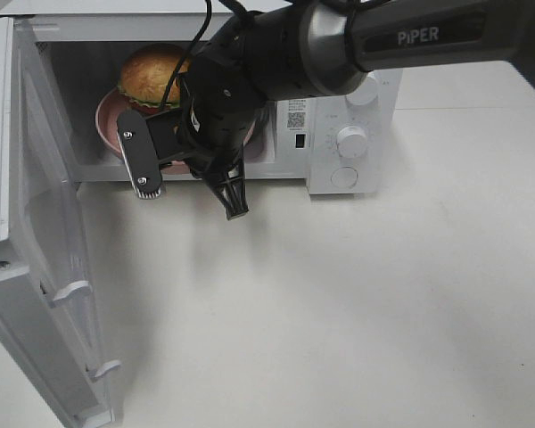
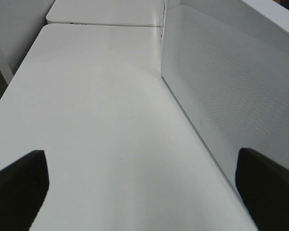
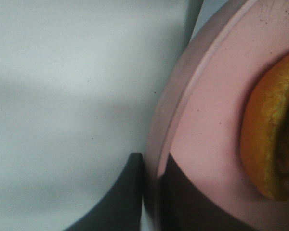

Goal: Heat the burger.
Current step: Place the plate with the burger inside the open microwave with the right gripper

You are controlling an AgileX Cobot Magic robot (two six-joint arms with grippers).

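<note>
The burger (image 1: 147, 71), a domed, glossy golden-brown bun over a frill of green lettuce and a strip of red, sits inside the cavity of the boxy white microwave oven (image 1: 379, 134), toward its hinge side, resting on a round pink plate (image 1: 105, 120) with a smooth matt face and a raised lip. Close up, the bun's edge looks rough and orange against that flat pink. The right pincer (image 3: 151, 185) is clamped on the pink plate's lip, one dark finger on the outer side of the rim and one on the inner, with the burger clear of both. From above, a thick black arm (image 1: 410, 36) lettered PiPER, with a polished metal joint, comes in across the oven's control panel, and its bulky wrist hides the plate's side nearest that panel; which bits hanging at that wrist are fingers I can't make out from up there. The oven's door (image 1: 45, 223) stands wide open, a flat white-framed panel with a finely dotted mesh face. The left pincer (image 2: 143, 190) is next to that mesh face, holding nothing, its two dark blunt fingertips (image 2: 19, 187) spread far apart over the plain white matt table (image 1: 339, 312) the oven stands on. Round white dials (image 1: 350, 140) stud the oven's front panel, beside a small black-and-white code label (image 1: 296, 118).
</note>
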